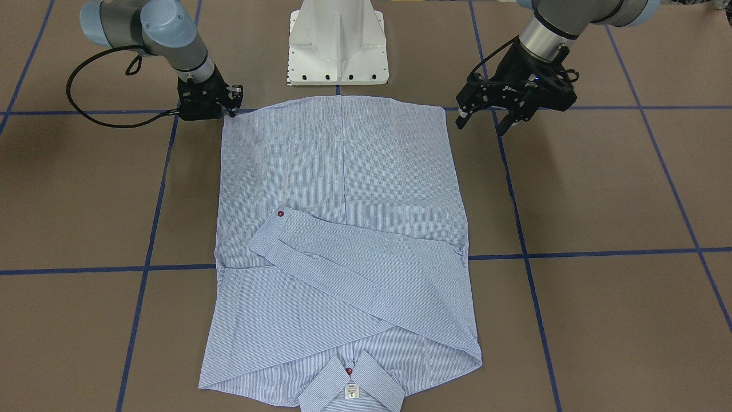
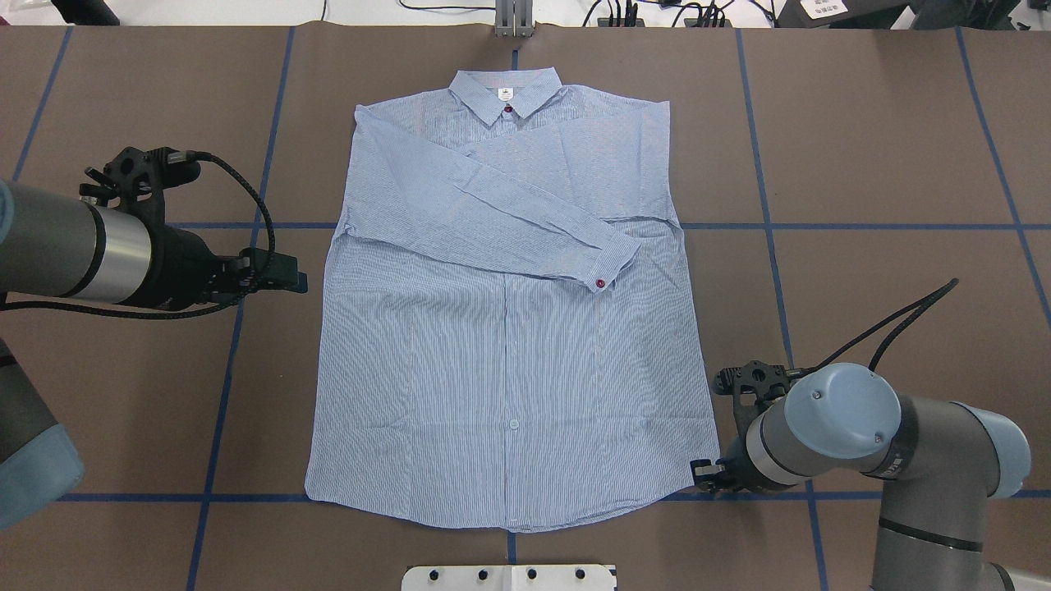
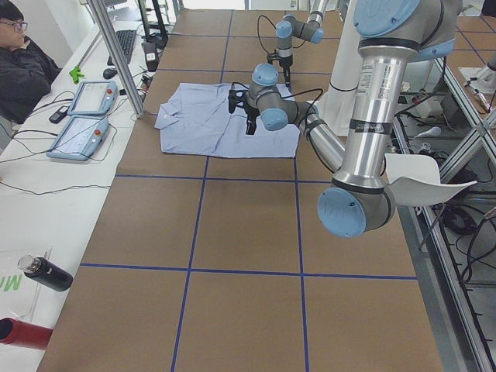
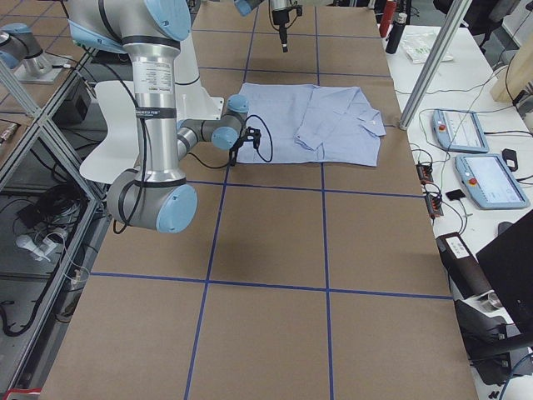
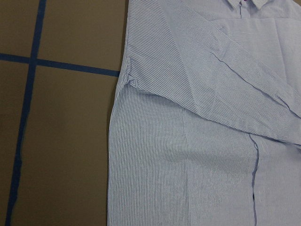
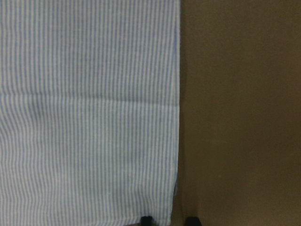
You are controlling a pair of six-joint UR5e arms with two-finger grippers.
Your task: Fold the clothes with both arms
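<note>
The thin, finely striped blue-and-white shirt lies flat between the grippers, one sleeve folded slantwise across it. The right gripper, black tips narrowly parted, straddles the shirt's straight side edge. The left gripper, fingers spread wide, hangs just beside the opposite edge.

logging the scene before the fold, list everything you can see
shirt: 1, light blue striped, flat mid-table, sleeve folded across the chest
table: 1, brown with blue tape grid, under the shirt
base: 1, white, by the shirt's hem
pendants: 2, grey-blue, side bench
bottles: 2, one black, one red, side bench
person: 1, dark top, by the bench
left gripper: 1, black, open, raised beside the shirt
right gripper: 1, black, partly open, low at a hem corner
</note>
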